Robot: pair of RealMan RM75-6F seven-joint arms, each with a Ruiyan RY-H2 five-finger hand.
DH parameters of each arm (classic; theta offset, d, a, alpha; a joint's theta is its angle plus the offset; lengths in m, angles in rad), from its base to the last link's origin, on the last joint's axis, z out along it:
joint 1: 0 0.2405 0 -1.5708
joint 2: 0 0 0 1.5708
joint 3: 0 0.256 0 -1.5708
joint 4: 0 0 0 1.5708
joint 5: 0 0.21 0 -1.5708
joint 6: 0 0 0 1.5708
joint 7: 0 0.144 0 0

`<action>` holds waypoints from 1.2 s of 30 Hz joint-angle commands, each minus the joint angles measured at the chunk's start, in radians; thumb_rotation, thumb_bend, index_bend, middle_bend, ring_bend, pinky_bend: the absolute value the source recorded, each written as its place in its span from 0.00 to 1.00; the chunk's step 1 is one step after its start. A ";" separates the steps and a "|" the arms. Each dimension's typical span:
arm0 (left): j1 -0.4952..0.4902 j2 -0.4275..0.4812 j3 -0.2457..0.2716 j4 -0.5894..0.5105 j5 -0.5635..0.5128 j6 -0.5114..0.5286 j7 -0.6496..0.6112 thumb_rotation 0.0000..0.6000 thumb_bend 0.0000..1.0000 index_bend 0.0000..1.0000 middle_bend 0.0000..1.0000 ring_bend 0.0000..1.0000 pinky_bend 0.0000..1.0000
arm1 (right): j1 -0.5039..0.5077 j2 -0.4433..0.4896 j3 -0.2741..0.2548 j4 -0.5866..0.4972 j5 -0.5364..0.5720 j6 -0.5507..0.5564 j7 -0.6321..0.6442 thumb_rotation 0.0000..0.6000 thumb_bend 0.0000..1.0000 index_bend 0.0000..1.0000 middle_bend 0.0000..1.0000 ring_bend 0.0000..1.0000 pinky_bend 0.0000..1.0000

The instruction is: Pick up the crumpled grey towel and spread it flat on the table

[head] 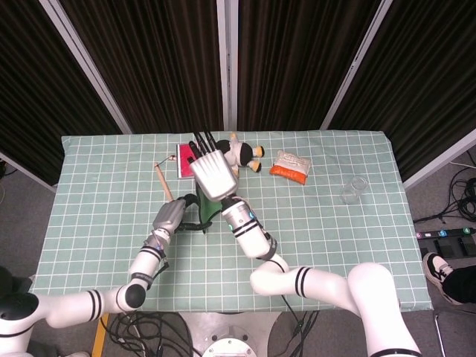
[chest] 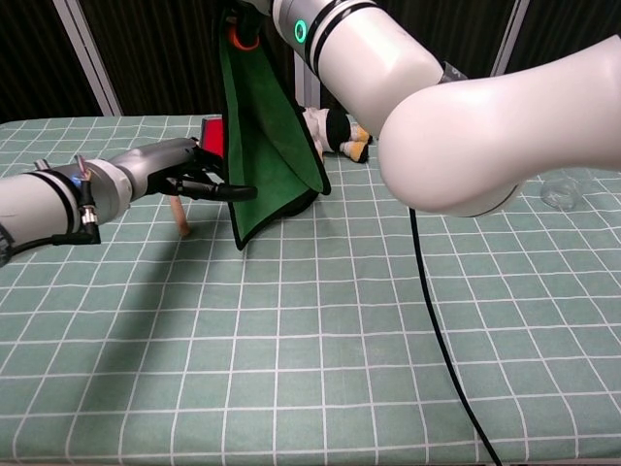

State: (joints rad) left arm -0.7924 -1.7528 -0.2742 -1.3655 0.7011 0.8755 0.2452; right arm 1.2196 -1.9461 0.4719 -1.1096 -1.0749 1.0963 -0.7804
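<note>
The towel (chest: 272,136) looks dark green with a dark hem and an orange loop at its top. It hangs in a long fold, its lower tip just above the checked table (chest: 320,330). My right hand (head: 210,172) holds it up by the top; in the chest view that hand is cut off by the upper edge. My left hand (chest: 189,177) reaches in from the left, with its fingertips (chest: 243,192) on the towel's left hem. Whether they pinch the hem is unclear. In the head view the left hand (head: 170,216) sits beside the towel (head: 210,210).
A wooden stick (chest: 179,216) lies just behind my left hand. A red book (head: 185,160), a plush toy (head: 244,154) and an orange packet (head: 288,167) sit behind the towel. A clear glass (head: 354,189) stands at the right.
</note>
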 commanded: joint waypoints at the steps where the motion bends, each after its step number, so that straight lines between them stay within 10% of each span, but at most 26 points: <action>1: -0.021 -0.035 -0.009 0.037 -0.029 0.007 0.018 0.48 0.00 0.40 0.26 0.20 0.25 | -0.007 0.016 -0.001 -0.016 0.003 -0.001 0.012 1.00 0.49 0.73 0.23 0.01 0.00; 12: -0.014 -0.091 -0.034 0.108 -0.055 0.011 -0.021 0.70 0.03 0.53 0.30 0.22 0.25 | -0.043 0.061 -0.020 -0.097 0.013 0.015 0.039 1.00 0.49 0.73 0.23 0.00 0.00; 23: 0.029 -0.103 -0.057 0.114 0.011 0.029 -0.124 0.82 0.37 0.71 0.43 0.29 0.28 | -0.098 0.111 -0.042 -0.187 0.019 0.052 0.063 1.00 0.49 0.72 0.23 0.00 0.00; 36: 0.084 -0.028 -0.023 -0.006 0.241 0.104 -0.207 1.00 0.51 0.80 0.48 0.29 0.28 | -0.236 0.262 -0.077 -0.397 0.015 0.056 0.246 1.00 0.48 0.72 0.22 0.00 0.00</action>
State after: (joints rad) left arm -0.7208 -1.8051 -0.3041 -1.3450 0.9128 0.9667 0.0553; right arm 1.0122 -1.7163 0.4059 -1.4695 -1.0521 1.1515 -0.5680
